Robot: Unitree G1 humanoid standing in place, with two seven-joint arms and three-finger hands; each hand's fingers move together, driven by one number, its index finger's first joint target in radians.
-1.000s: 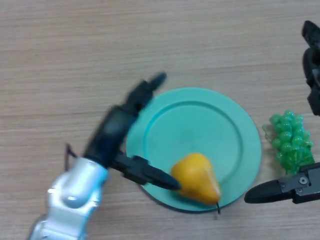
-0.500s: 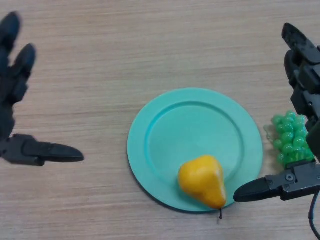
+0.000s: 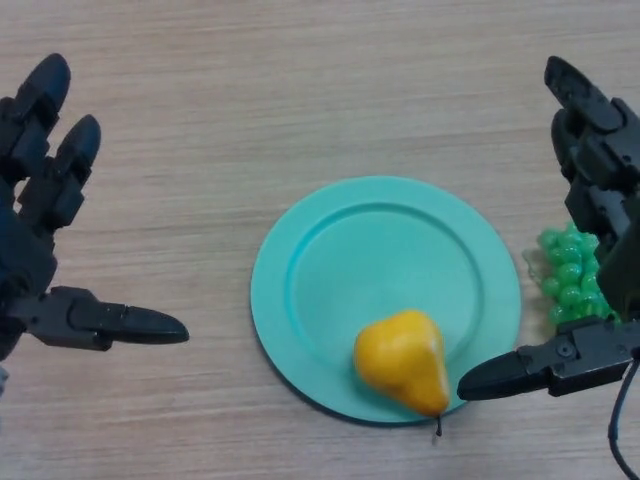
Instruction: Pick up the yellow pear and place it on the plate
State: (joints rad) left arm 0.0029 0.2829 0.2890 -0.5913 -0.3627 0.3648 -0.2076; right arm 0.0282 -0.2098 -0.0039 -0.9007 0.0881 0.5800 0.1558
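Observation:
The yellow pear (image 3: 403, 360) lies on its side on the near edge of the teal plate (image 3: 385, 250), its stem hanging over the rim toward me. My left hand (image 3: 30, 225) is open at the far left, well clear of the plate, with its thumb pointing right. My right hand (image 3: 600, 200) is open at the far right, and its thumb tip sits just right of the pear without touching it.
A bunch of green grapes (image 3: 568, 275) lies on the wooden table (image 3: 300, 90) right of the plate, partly hidden behind my right hand.
My left hand has let go of the pear and drawn back from the plate to the far left. My right hand has moved slightly inward. The pear has settled on the plate.

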